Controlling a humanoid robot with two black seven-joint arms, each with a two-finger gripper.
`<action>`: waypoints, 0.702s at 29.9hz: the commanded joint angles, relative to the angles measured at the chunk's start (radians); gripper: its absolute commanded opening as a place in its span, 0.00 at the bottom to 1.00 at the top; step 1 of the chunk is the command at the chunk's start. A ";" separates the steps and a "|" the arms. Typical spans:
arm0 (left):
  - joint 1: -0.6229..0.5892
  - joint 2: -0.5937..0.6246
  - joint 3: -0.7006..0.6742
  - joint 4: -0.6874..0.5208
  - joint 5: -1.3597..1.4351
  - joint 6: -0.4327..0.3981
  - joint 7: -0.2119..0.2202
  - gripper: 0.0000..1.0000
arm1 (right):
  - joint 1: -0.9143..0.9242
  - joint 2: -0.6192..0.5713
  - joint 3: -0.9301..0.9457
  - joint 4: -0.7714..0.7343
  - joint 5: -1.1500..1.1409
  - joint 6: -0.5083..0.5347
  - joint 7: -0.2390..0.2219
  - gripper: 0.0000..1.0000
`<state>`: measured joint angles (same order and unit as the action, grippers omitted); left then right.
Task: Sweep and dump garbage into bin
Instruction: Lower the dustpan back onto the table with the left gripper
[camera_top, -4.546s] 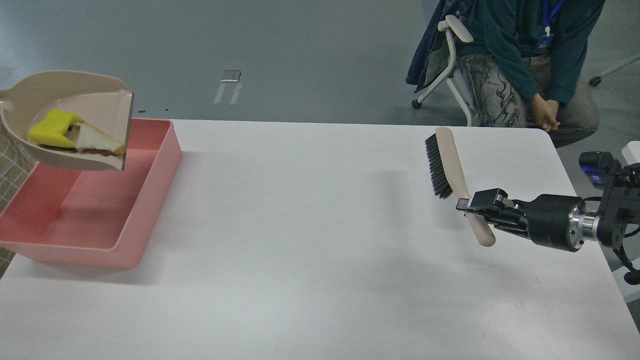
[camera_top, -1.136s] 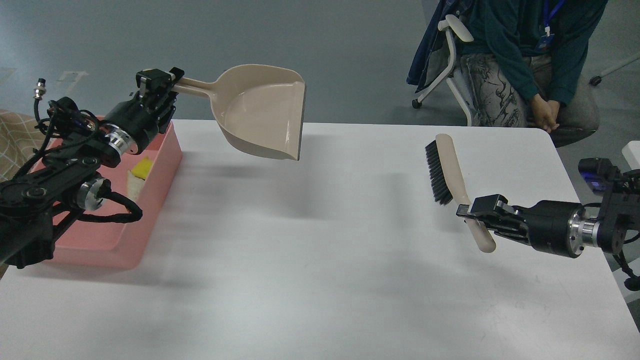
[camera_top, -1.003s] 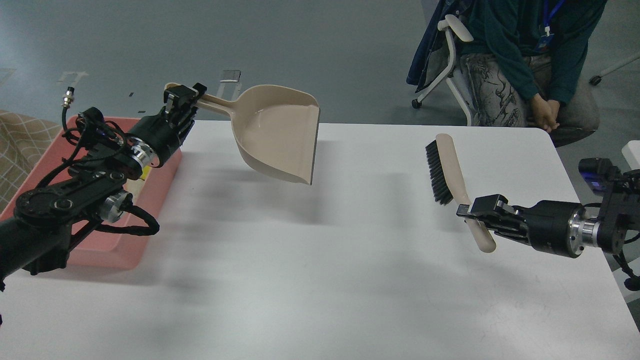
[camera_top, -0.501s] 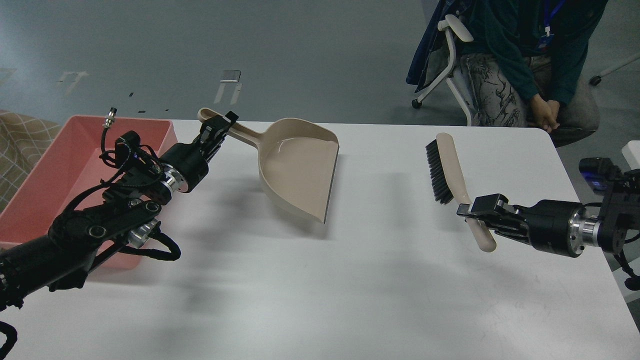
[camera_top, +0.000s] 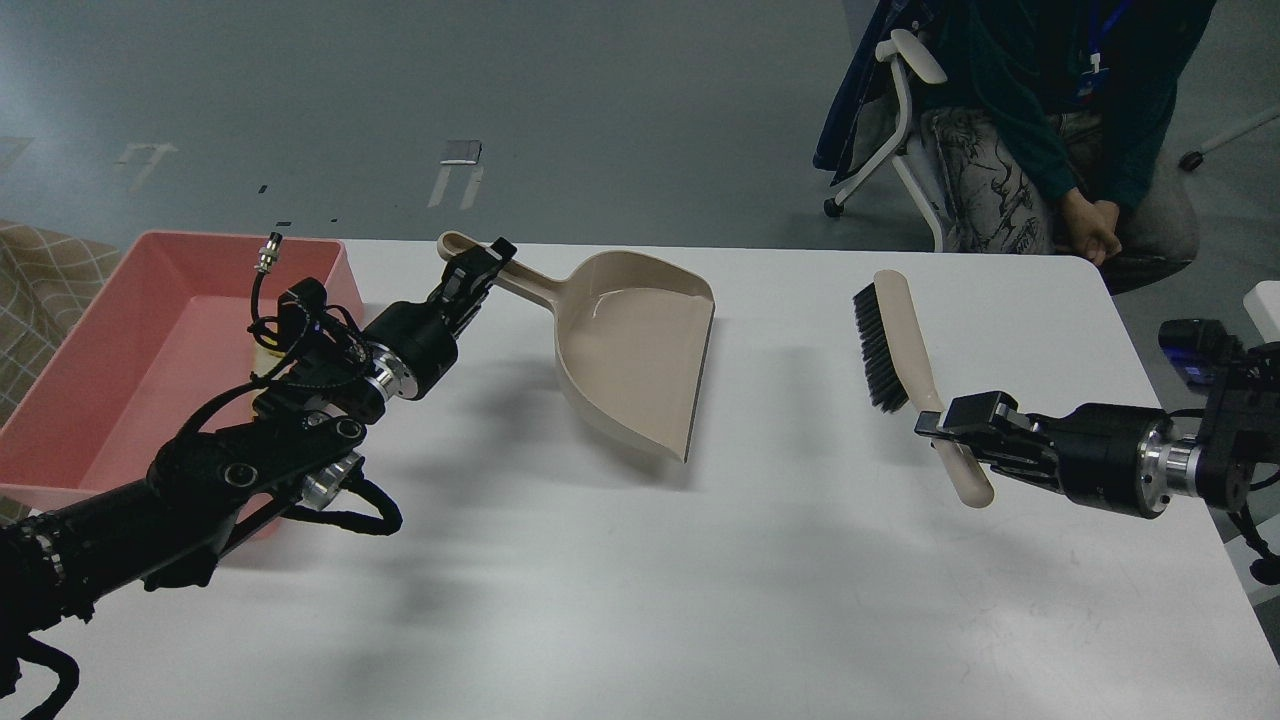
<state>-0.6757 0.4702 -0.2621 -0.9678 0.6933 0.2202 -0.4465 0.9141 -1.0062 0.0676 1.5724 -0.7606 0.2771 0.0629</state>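
The pink bin (camera_top: 120, 330) stands at the table's left edge. The garbage is almost all hidden behind my left arm; only a small pale yellow bit (camera_top: 263, 346) shows by the bin's right wall. My left gripper (camera_top: 480, 265) is shut on the handle of the beige dustpan (camera_top: 640, 350). The dustpan is empty, tilted, and low over the table's middle, with its lip at or just above the surface. My right gripper (camera_top: 945, 428) is shut on the handle of the beige brush (camera_top: 905, 330), with black bristles, held above the table at the right.
The white table (camera_top: 640, 580) reaches to the front. A seated person (camera_top: 1050, 120) and a white chair (camera_top: 900, 110) are beyond the far right corner. A beige checked cloth (camera_top: 40, 280) lies left of the bin.
My left arm carried the dustpan from above the bin, right and down to the table's middle; the pan is now empty. The right arm and brush have hardly moved.
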 joint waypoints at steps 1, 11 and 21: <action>0.022 0.001 0.000 0.001 0.038 0.013 -0.001 0.00 | -0.003 0.001 0.001 0.001 0.000 -0.001 0.000 0.00; 0.041 -0.007 -0.002 0.000 0.066 0.033 -0.003 0.00 | -0.003 0.001 0.003 0.001 0.000 -0.001 0.000 0.00; 0.051 -0.005 -0.002 0.004 0.064 0.033 -0.003 0.00 | -0.003 0.000 0.003 0.003 0.000 -0.001 0.000 0.00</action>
<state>-0.6260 0.4633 -0.2640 -0.9639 0.7583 0.2532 -0.4496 0.9111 -1.0048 0.0704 1.5745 -0.7609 0.2766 0.0629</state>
